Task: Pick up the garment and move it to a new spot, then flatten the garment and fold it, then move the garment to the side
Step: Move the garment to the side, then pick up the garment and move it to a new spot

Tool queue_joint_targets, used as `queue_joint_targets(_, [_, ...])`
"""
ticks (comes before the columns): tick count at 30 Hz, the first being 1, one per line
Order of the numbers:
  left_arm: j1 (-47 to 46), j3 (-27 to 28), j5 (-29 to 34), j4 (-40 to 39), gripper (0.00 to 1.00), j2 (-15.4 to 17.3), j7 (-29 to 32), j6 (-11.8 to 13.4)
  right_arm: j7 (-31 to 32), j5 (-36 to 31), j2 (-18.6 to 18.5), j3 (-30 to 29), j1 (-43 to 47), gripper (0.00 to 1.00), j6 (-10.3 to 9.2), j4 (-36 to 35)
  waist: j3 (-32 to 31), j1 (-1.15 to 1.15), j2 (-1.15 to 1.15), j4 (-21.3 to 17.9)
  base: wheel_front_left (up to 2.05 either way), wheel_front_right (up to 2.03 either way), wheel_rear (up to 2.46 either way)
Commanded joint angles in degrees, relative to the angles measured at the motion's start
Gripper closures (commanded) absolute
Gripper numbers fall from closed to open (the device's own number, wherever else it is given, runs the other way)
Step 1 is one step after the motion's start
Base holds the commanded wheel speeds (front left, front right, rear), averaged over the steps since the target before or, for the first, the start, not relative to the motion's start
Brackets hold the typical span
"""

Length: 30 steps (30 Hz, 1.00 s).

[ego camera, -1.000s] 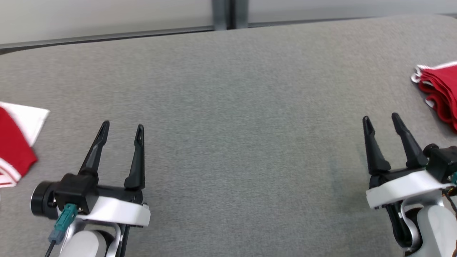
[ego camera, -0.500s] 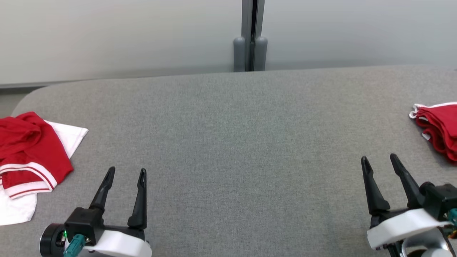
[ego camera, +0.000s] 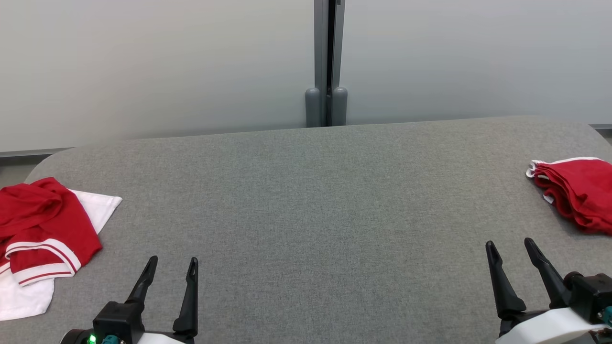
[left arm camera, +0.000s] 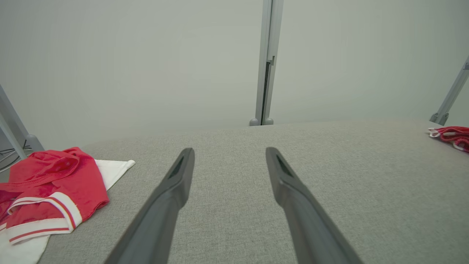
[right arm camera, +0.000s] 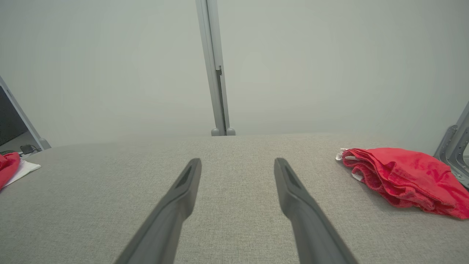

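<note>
A crumpled red garment [ego camera: 43,224] with white trim lies on a white cloth at the left edge of the grey padded table [ego camera: 306,215]; it also shows in the left wrist view [left arm camera: 55,183]. My left gripper [ego camera: 172,260] hovers open and empty near the front edge, to the right of that garment, and its own camera shows the same spread fingers [left arm camera: 230,150]. At the front right, my right gripper [ego camera: 509,242] is open and empty too [right arm camera: 238,161].
A folded stack of red cloth [ego camera: 578,191] with white edging rests at the table's right edge [right arm camera: 403,176]. A grey post [ego camera: 326,95] stands against the pale wall behind the table's far edge. Bare grey table surface lies between the two piles.
The head camera has tilted up, so the whole picture slid down and more wall and more of the left garment show. Both grippers stay open and empty.
</note>
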Motion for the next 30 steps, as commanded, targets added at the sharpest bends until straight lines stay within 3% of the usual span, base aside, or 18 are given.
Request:
queue_joint_targets(1, [0.2, 0.0, -0.1, -0.2, 0.0, 0.3, 0.1, 0.3, 0.2, -0.3, 0.1, 0.0, 0.4, 0.0, -0.04, -0.6, -0.1, 0.0, 0.0, 0.0, 0.0, 0.0, 0.0])
queue_joint_targets(18, [0.3, -0.9, 0.2, -1.2, 0.0, 0.2, 1.4, 1.6, 1.0, 0.3, 0.3, 0.3, 0.8, 0.0, -0.04, -1.2, -0.4, 0.0, 0.0, 0.7, 0.0, 0.0, 0.0])
queue_joint_targets(30, [-0.6, -0.6, 0.4, -2.2, 0.0, -0.4, 1.1, 3.1, 1.4, 0.1, 0.4, -0.9, 1.3, 0.0, -0.04, -2.1, -0.5, 0.0, 0.0, 3.4, 0.0, 0.0, 0.0])
